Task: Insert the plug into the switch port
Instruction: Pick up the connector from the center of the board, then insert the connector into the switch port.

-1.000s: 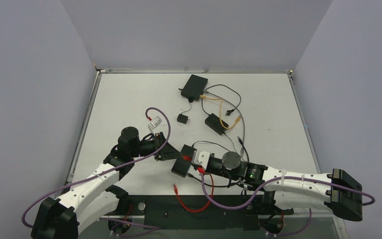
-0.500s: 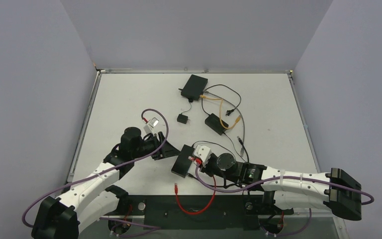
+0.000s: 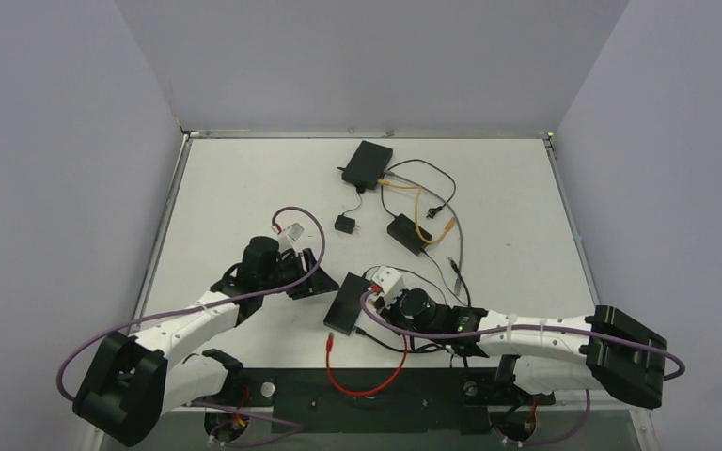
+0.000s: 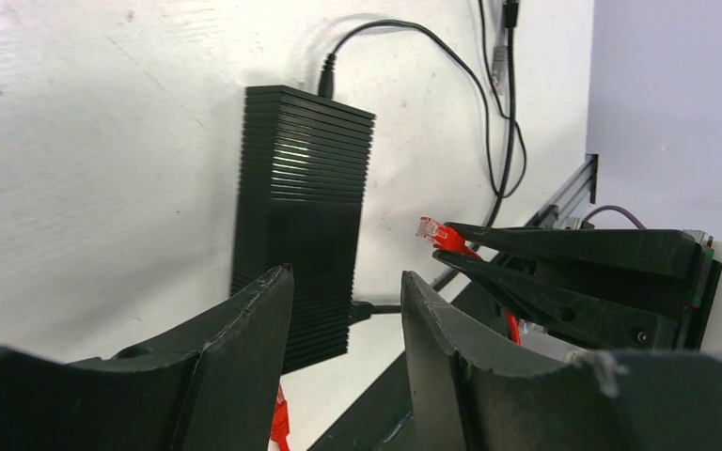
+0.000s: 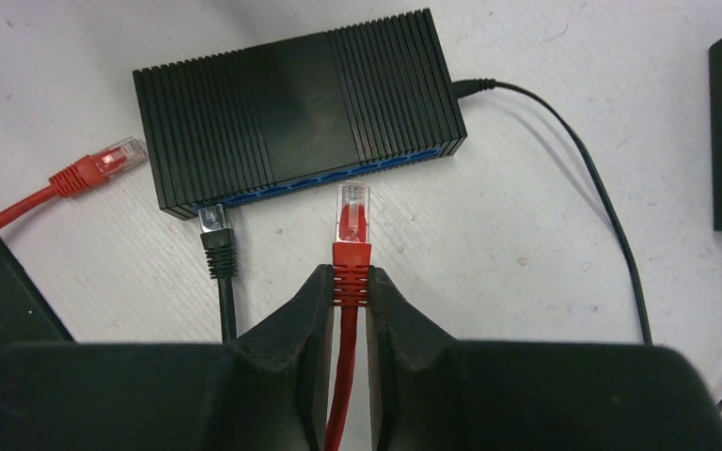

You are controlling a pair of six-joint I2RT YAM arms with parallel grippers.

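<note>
Not yet inserted. Bottom centre of the right wrist view: right gripper (image 5: 350, 282) clenched on the plug (image 5: 353, 211), matte black fingers pinching its ribbed red rubber boot, red cable trailing down between them. Just above: clear hard-plastic tip pointing up at the switch (image 5: 301, 103), close to the port face but apart from it, with a strip of white table (image 5: 526, 282) showing between. Looks roughly lined up with the blue-lit row of ports along the near edge; cannot tell which port. To the left: black cable (image 5: 221, 254) with a clear tip at the left end of that row, seated or only touching, hard to say. Further up: switch as a flat black box, finely ribbed on top with a smooth band across the middle, and a thin black power lead (image 5: 470, 86) leaving its right end. Upper left: loose second red plug (image 5: 103, 162) lying flat beside the box.

Lower centre of the left wrist view: left gripper (image 4: 346, 282) released, jaws apart, nothing between; beyond the gap, the same ribbed box. Remaining, by judgement: close the short gap, push straight in until seated, let go.
</note>
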